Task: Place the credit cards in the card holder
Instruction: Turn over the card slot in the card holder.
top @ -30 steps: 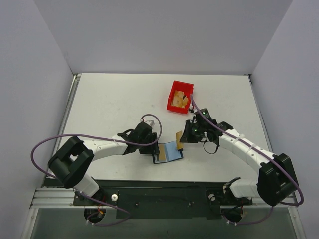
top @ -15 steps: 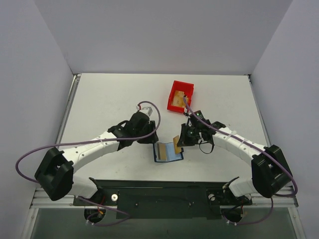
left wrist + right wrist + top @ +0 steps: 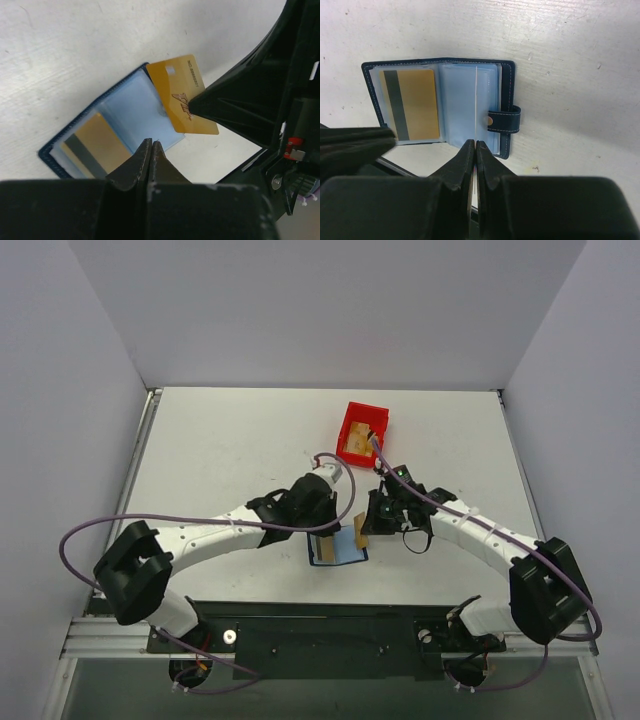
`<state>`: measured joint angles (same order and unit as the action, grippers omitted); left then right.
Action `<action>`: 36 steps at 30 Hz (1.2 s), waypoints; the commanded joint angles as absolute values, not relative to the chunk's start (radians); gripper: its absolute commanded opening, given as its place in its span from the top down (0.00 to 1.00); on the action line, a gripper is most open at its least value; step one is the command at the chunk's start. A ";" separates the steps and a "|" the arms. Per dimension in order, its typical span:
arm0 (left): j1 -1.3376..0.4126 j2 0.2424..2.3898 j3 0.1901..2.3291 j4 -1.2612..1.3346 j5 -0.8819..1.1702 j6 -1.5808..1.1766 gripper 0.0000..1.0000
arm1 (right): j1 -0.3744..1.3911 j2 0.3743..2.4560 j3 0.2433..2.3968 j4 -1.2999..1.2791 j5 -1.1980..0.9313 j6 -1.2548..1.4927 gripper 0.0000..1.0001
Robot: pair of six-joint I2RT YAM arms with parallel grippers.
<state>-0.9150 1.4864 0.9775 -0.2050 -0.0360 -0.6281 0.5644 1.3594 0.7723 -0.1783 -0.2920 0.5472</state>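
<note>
The card holder [image 3: 340,549] lies open near the table's front edge, navy outside and light blue inside [image 3: 465,100], its snap strap [image 3: 504,119] to one side. One of the credit cards [image 3: 412,105], gold with a dark stripe, sits in a clear pocket [image 3: 95,145]. My right gripper [image 3: 367,521] is shut on the other gold card [image 3: 182,95], holding it tilted above the holder's edge; in the right wrist view this card shows edge-on as a thin line [image 3: 476,100]. My left gripper [image 3: 151,143] is shut and empty, hovering just over the holder's blue pocket [image 3: 328,523].
A red plastic bin [image 3: 361,433] with a tan item inside stands behind the grippers toward the back of the table. The black base rail [image 3: 320,625] runs along the near edge just in front of the holder.
My left arm swung right toward the card holder and its jaws closed from open. The right gripper kept its card and stayed close to the holder's right edge.
</note>
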 commanded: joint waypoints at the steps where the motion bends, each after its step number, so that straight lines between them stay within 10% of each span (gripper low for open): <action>1: -0.956 1.552 1.011 -0.110 -0.028 -0.663 1.00 | 0.561 1.318 0.762 -0.189 -0.285 0.549 1.00; 36: -0.957 1.704 0.874 -0.064 -0.086 -0.721 1.00 | 0.554 1.413 0.755 -0.183 -0.351 0.532 1.00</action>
<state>-0.9596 1.6947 0.8871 -0.0803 -0.0635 -0.7139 0.5617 1.3979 0.7601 -0.1757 -0.3416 0.5449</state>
